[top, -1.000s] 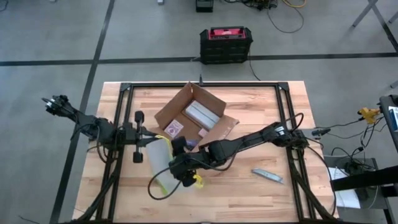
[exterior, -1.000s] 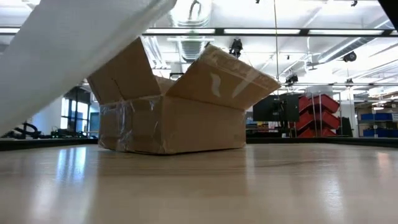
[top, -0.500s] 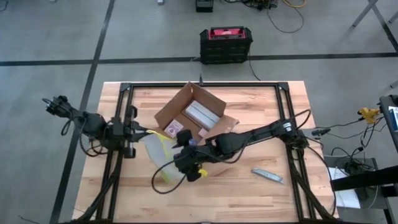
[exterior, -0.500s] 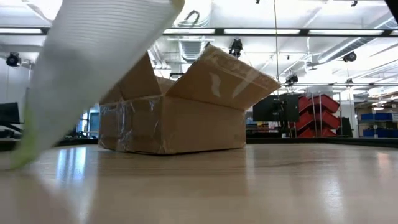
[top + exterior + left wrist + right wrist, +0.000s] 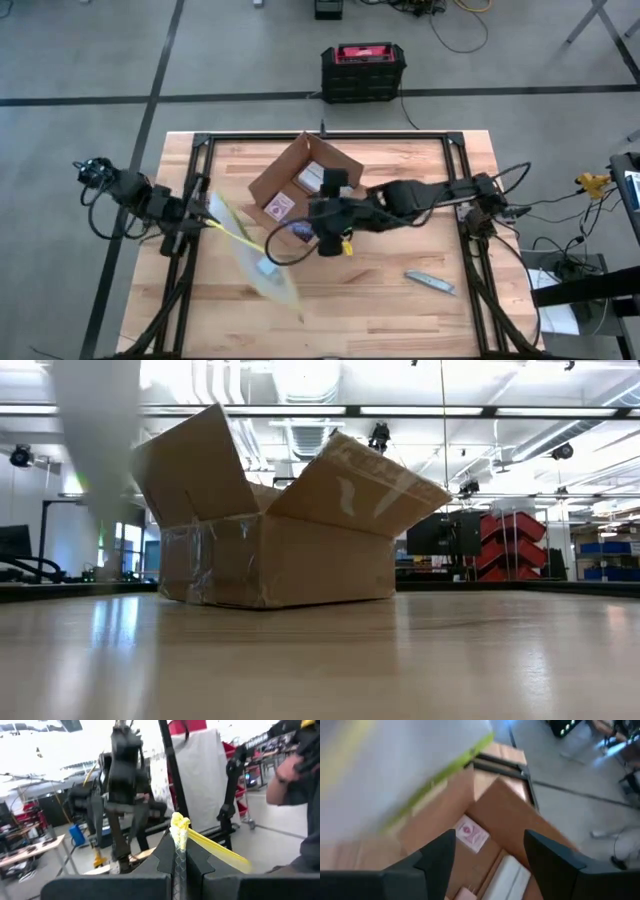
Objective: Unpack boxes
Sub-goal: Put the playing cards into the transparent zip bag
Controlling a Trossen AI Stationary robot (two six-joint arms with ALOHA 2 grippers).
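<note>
On the left I have the left gripper (image 5: 192,212) clamped on the yellow-green edge of the clear pouch (image 5: 250,262), which hangs out over the table (image 5: 420,320) toward the front. Risk here: thin grip on an edge, so the pouch could slip or swing into the carton. Mid-table sits the brown carton (image 5: 300,185), flaps up, a small pink-labelled packet (image 5: 280,207) and a white slab (image 5: 322,178) inside. The right gripper (image 5: 325,225) hovers at the carton's near rim, fingers apart, holding nothing. I judge a low reach could snag a flap and drag the carton. A grey tool (image 5: 430,283) lies well right.
</note>
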